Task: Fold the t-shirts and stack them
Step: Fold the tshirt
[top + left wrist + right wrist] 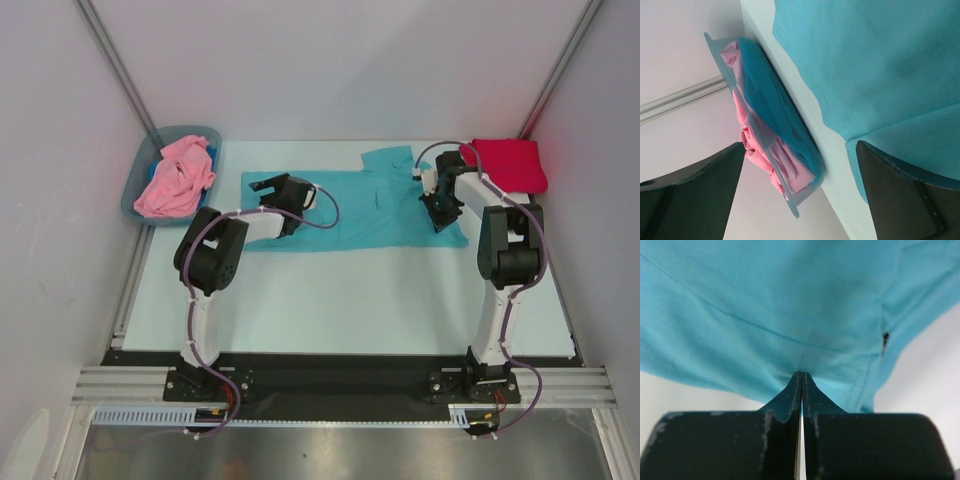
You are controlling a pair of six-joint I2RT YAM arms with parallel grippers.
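A teal t-shirt lies spread flat across the back of the table. My right gripper is down on its right part; in the right wrist view the gripper is shut, with the teal cloth puckered at its tips. At the shirt's left edge my left gripper hovers open, holding nothing. The left wrist view shows the gripper wide open beside the teal hem. A crimson red t-shirt lies folded at the back right. A crumpled pink t-shirt fills the bin.
The grey-blue plastic bin stands at the back left corner, partly off the table mat; in the left wrist view the bin is close to the open fingers, with the pink t-shirt in it. White walls close in on three sides.
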